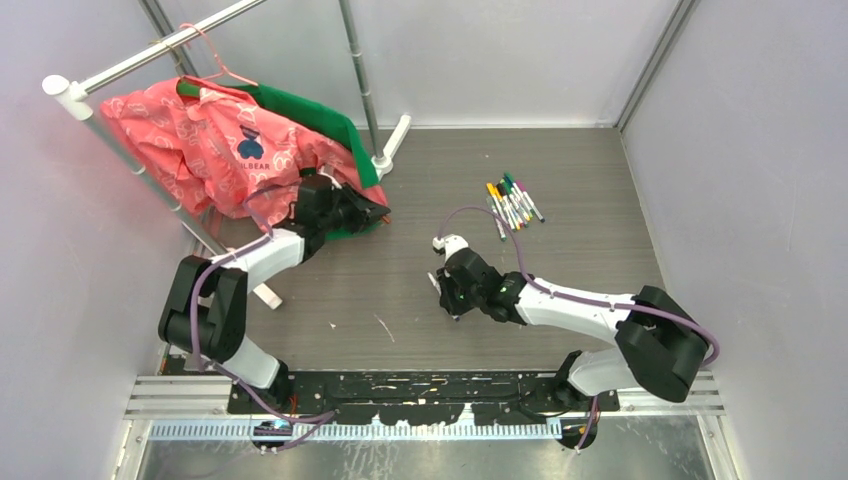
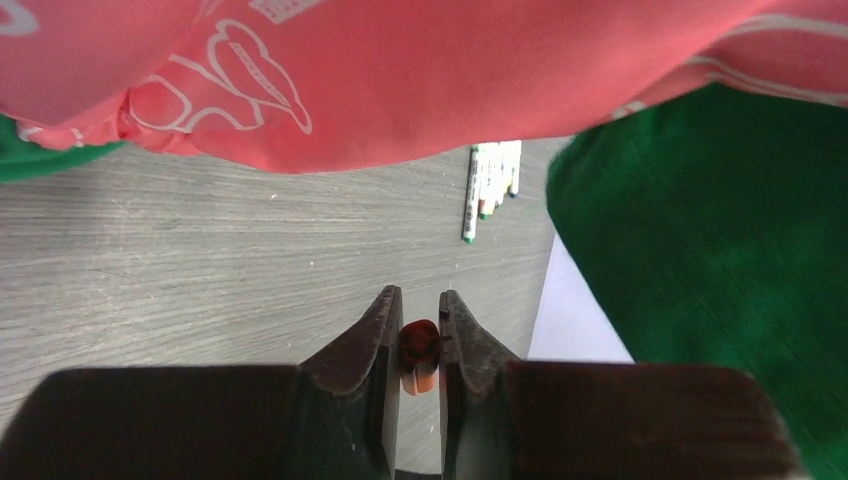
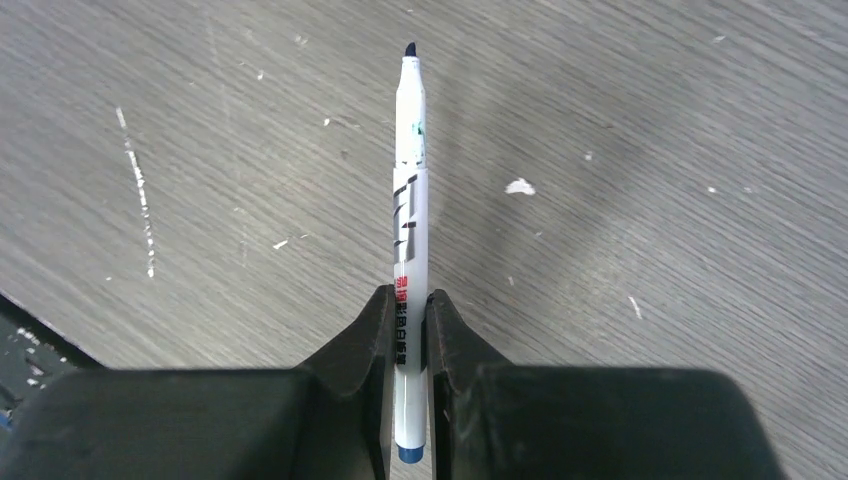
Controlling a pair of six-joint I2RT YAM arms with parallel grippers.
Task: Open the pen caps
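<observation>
My left gripper [image 1: 378, 214] [image 2: 420, 300] is shut on a small red-orange pen cap [image 2: 420, 345], held well above the table next to the hanging clothes. My right gripper [image 1: 438, 285] [image 3: 408, 300] is shut on a white pen barrel [image 3: 410, 200] with a blue end. Its dark blue tip is bare and points away from the jaws. A bunch of several capped pens [image 1: 512, 205] in mixed colours lies on the table at the back right. It also shows in the left wrist view [image 2: 490, 185].
A pink printed shirt [image 1: 200, 140] and a green garment [image 1: 320, 115] hang on a white pipe rack [image 1: 390, 150] at the back left, close over my left gripper. The grey wood-grain table [image 1: 400, 320] carries small white flecks.
</observation>
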